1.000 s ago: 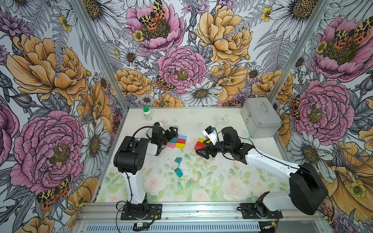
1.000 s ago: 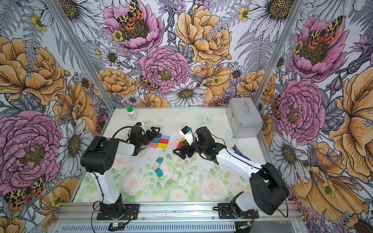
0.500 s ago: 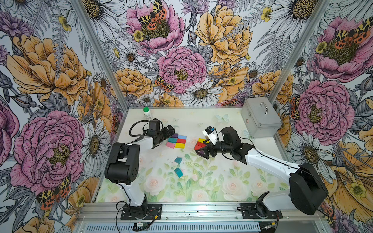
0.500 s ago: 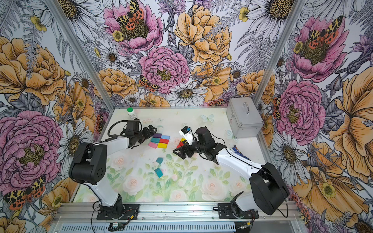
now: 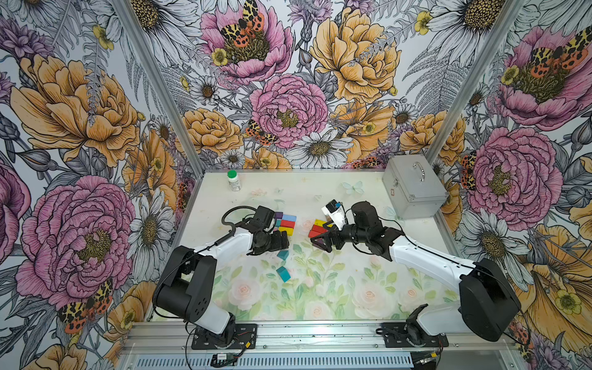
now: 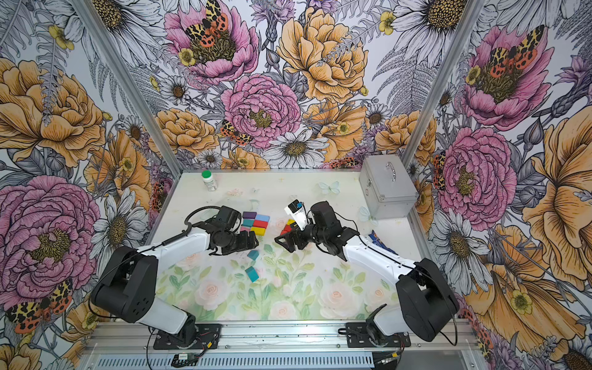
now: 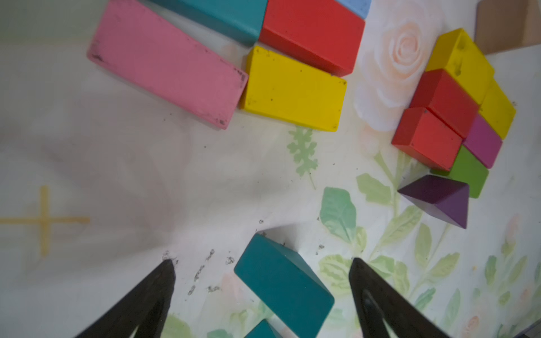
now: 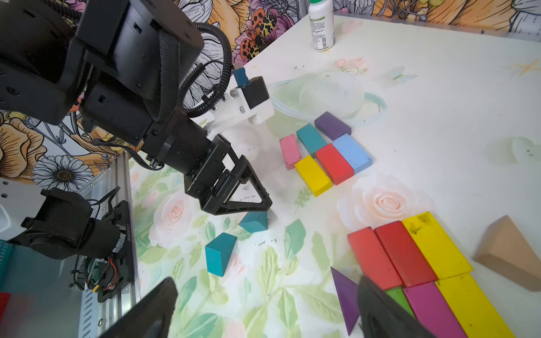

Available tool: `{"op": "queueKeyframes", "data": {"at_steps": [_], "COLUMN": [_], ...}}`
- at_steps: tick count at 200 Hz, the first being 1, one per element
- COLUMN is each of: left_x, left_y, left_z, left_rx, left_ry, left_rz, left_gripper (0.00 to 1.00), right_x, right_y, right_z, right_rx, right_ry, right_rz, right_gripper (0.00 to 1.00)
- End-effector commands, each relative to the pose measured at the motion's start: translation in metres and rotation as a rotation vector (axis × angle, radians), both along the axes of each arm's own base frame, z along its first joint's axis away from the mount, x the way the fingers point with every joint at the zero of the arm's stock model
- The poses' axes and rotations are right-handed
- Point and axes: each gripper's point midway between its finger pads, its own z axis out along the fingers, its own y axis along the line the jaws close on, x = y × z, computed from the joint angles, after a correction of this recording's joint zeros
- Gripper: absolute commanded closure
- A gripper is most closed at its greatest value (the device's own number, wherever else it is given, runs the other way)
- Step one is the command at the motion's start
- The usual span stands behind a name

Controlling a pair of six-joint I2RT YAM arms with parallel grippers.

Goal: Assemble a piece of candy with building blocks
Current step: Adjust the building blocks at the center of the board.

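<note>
Teal block [image 7: 282,288] lies between the spread fingers of the left claw [image 7: 262,263] on the flowered table [image 5: 336,298].

Silver case [image 5: 413,187] stands well apart from that teal block, at the far corner on the robot's right. Left claw hangs released, one finger on each side of the block, neither touching it in the left wrist view. Right claw [image 8: 268,282], also released and empty, sits near the block on the robot's right, with one finger lying over a purple triangle [image 8: 345,295]. Beyond the block, a flat six-brick patch [image 8: 325,155] holds pink, teal, purple, yellow, red and light blue. To the block's right is a second patch [image 8: 409,257] of red, yellow, magenta and green. A white bottle [image 5: 234,180] stands well apart at the far left. A second teal block [image 8: 219,254] lies just beside the first, on the robot's side. A tan triangle [image 8: 509,254] lies past the second patch.
</note>
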Motion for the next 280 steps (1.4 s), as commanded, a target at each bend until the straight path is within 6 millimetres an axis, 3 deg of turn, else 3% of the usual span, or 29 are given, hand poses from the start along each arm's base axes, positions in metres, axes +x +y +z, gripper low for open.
{"op": "queueKeyframes", "data": {"at_steps": [1, 99, 150, 152, 157, 280], "left_x": [0.008, 0.044, 0.056, 0.054, 0.054, 0.070], "left_y": [0.007, 0.005, 0.000, 0.001, 0.001, -0.008], "left_z": [-0.003, -0.027, -0.023, -0.033, -0.035, -0.031], "left_rx": [0.087, 0.220, 0.270, 0.280, 0.286, 0.283], "left_ry": [-0.023, -0.021, -0.055, -0.031, -0.024, -0.050], "left_rz": [-0.023, -0.084, -0.113, -0.116, -0.119, -0.142], "left_gripper": [0.08, 0.18, 0.21, 0.21, 0.22, 0.23], "right_x": [0.000, 0.002, 0.007, 0.007, 0.008, 0.009], "right_y": [0.001, 0.001, 0.005, 0.005, 0.005, 0.006], "right_z": [0.001, -0.009, -0.015, -0.015, -0.015, -0.019], "right_rx": [0.002, -0.019, -0.025, -0.025, -0.024, -0.029], "right_ry": [-0.007, 0.002, 0.019, 0.019, 0.020, 0.031], "right_rz": [-0.017, -0.017, -0.012, -0.012, -0.011, -0.013], "right_gripper": [0.04, 0.04, 0.04, 0.04, 0.04, 0.04]}}
